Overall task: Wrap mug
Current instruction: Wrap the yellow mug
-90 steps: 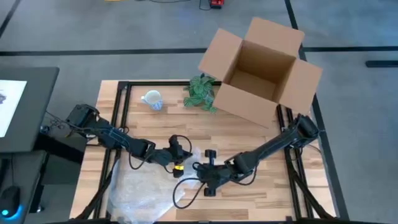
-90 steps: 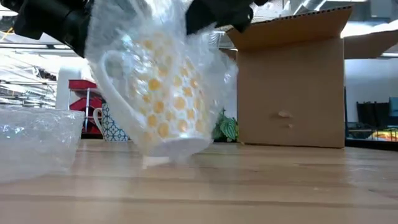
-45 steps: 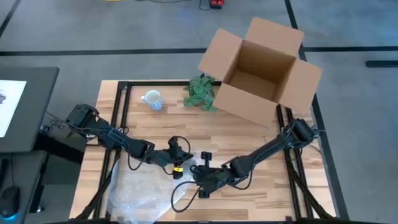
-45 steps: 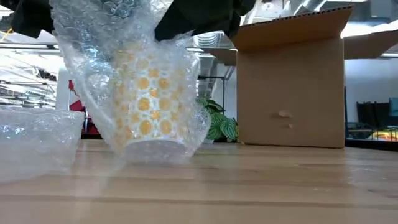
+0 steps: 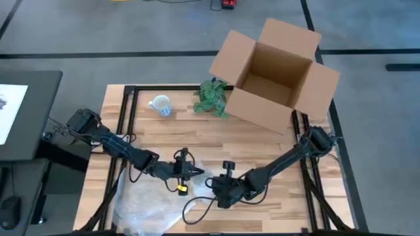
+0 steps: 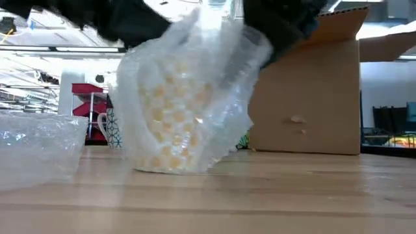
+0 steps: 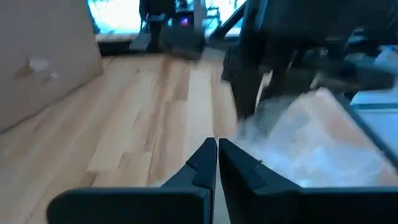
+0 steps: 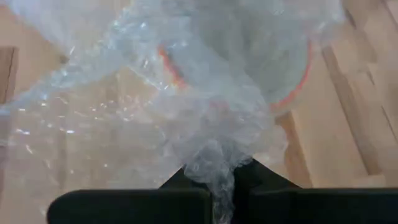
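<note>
A white mug with yellow dots (image 6: 170, 120) stands upright on its base on the table, under clear bubble wrap (image 6: 214, 78). In the right wrist view its orange rim (image 8: 292, 93) shows through the wrap. My right gripper (image 8: 217, 186) is shut on the gathered wrap just above the mug (image 5: 202, 181). My left gripper (image 7: 216, 155) is shut with nothing between its fingers, close beside the wrapped mug on its left (image 5: 194, 172). My right gripper pinches a bunched, many-layered gather of the bubble wrap (image 8: 214, 167) between its two fingers, above the mug. The wrap spreads from the fingers down over the mug, which stands on the table. Whether my left gripper touches the wrap, I cannot tell.
More loose bubble wrap (image 5: 147, 204) lies at the near left of the table. A second mug, white and blue (image 5: 161, 105), a small plant (image 5: 211, 97) and an open cardboard box (image 5: 275, 69) stand along the far edge.
The mug, tilted and barely off the table a second ago, has come down upright on its base. The wrap has been drawn over its side and now covers it in more layers. My left gripper has gone a little toward the near edge.
</note>
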`<state>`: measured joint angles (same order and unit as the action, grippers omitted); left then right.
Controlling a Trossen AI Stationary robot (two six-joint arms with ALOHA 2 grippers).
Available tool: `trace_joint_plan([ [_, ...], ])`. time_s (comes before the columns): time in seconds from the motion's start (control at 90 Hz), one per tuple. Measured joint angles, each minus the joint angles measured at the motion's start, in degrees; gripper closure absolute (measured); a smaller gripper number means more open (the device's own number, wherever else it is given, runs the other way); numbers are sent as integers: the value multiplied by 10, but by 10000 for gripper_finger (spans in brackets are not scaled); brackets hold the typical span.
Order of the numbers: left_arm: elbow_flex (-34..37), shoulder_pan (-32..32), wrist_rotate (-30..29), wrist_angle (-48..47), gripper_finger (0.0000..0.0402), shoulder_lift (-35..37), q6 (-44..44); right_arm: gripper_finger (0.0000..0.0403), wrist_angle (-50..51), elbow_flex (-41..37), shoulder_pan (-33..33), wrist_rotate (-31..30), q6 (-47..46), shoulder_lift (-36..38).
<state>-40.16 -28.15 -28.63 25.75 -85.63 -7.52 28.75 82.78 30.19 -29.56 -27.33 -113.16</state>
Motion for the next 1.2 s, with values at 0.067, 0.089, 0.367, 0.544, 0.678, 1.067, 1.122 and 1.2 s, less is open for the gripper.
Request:
trace_joint_plan([
  [0.067, -12, -5, -2, -53, 402, 18, 2, 403, -2, 0, 3, 1, 2, 0],
  [0.089, -18, -6, -2, -69, 402, 23, 2, 403, -2, 0, 4, 1, 2, 0],
  [0.367, -50, -36, 87, -238, 402, 82, -23, 371, 10, 0, 8, -21, 8, 22],
  [0.544, -51, -49, 148, -259, 402, 50, -24, 350, 0, 0, 8, -32, 8, 36],
  [0.678, -50, -46, 71, -227, 402, 13, -10, 347, -5, 0, 7, -31, 8, 36],
  [1.067, -52, -7, 59, -125, 402, -61, 8, 346, -83, 0, -12, -20, 54, 33],
  [1.122, -52, -5, 58, -120, 402, -61, 8, 346, -82, 0, -20, -12, 53, 32],
  [1.2, -51, -3, 58, -111, 402, -62, 18, 346, -83, 0, -32, 0, 53, 32],
])
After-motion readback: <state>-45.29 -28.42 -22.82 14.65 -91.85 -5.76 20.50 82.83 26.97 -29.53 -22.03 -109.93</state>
